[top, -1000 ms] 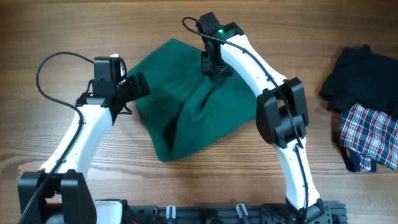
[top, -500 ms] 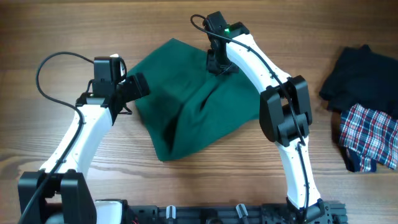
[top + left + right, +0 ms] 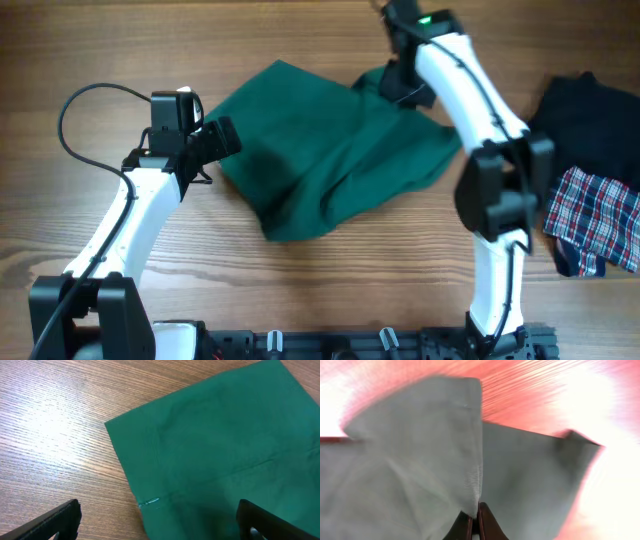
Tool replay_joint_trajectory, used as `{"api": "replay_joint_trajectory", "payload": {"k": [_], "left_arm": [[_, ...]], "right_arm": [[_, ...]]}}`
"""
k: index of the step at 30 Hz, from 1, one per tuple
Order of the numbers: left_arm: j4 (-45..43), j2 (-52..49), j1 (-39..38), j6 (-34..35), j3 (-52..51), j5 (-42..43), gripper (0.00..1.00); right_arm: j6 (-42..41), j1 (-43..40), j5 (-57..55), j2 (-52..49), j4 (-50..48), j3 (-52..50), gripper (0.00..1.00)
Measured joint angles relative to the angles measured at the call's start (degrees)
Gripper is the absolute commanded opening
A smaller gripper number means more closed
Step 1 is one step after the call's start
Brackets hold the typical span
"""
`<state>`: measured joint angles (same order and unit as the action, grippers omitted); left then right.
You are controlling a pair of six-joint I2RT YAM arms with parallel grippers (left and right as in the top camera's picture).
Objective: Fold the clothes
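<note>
The dark green garment point(image 3: 320, 150) lies crumpled on the wooden table in the overhead view. My right gripper point(image 3: 400, 85) is at its far right corner, shut on a fold of its hem. In the right wrist view the colours are washed out and the cloth point(image 3: 420, 450) looks grey, pinched between the closed fingers point(image 3: 475, 522). My left gripper point(image 3: 222, 140) is open at the garment's left edge. In the left wrist view its fingers point(image 3: 157, 527) straddle the green cloth's point(image 3: 215, 445) hem without gripping it.
A black/navy garment point(image 3: 585, 115) and a red-white-blue plaid cloth point(image 3: 595, 220) lie at the right edge of the table, close to the right arm's elbow. Bare wood point(image 3: 120, 50) surrounds the green garment.
My right gripper has moved right and toward the far edge, pulling the garment's corner with it, so the cloth stretches further right. The left arm has not moved.
</note>
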<state>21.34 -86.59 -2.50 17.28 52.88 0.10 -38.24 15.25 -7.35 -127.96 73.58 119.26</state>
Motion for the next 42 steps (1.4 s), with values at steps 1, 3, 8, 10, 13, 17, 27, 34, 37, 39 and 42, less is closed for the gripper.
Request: {"api": "replay_joint_trajectory", "payload": {"k": [1,3,8,10,13,17,27,34,37,39,42], "left_arm": [[0.0,0.0,0.0,0.0,0.0,0.0,1.0],[0.0,0.0,0.0,0.0,0.0,0.0,1.0],[-0.4,0.0,0.0,0.0,0.0,0.0,1.0],[-0.4,0.0,0.0,0.0,0.0,0.0,1.0],[-0.4,0.0,0.0,0.0,0.0,0.0,1.0],[-0.4,0.0,0.0,0.0,0.0,0.0,1.0],[-0.2,0.0,0.0,-1.5,0.0,9.1,0.96],[4.5,0.0,-6.2,-4.2,0.0,13.7,0.19],[4.5,-0.3,-11.0,-4.6,0.0,14.2,0.04],[4.6,-1.2,-13.7,-4.1,0.0,14.6,0.04],[4.6,-4.4,-16.5,-1.6,0.0,14.8,0.04]], "right_arm": [[-0.2,-0.5,-0.2,2.1,1.2,0.0,0.04],[-0.3,-0.8,-0.4,5.6,4.2,0.0,0.04],[-2.2,-0.5,-0.6,6.8,12.0,0.0,0.04],[-3.8,-0.5,-1.4,6.8,14.5,0.0,0.04],[-5.4,-0.5,-2.4,6.8,17.2,0.0,0.04],[-5.7,-0.5,-4.2,6.8,18.2,0.0,0.43],[0.0,-1.7,-10.5,6.8,14.3,0.0,1.0],[19.4,-1.7,3.2,6.6,7.0,0.0,0.33],[24.1,-1.7,8.3,5.5,4.4,0.0,0.04],[25.9,-1.7,11.4,4.5,3.3,0.0,0.04],[28.6,-1.5,15.9,2.1,1.3,0.0,0.04]]}}
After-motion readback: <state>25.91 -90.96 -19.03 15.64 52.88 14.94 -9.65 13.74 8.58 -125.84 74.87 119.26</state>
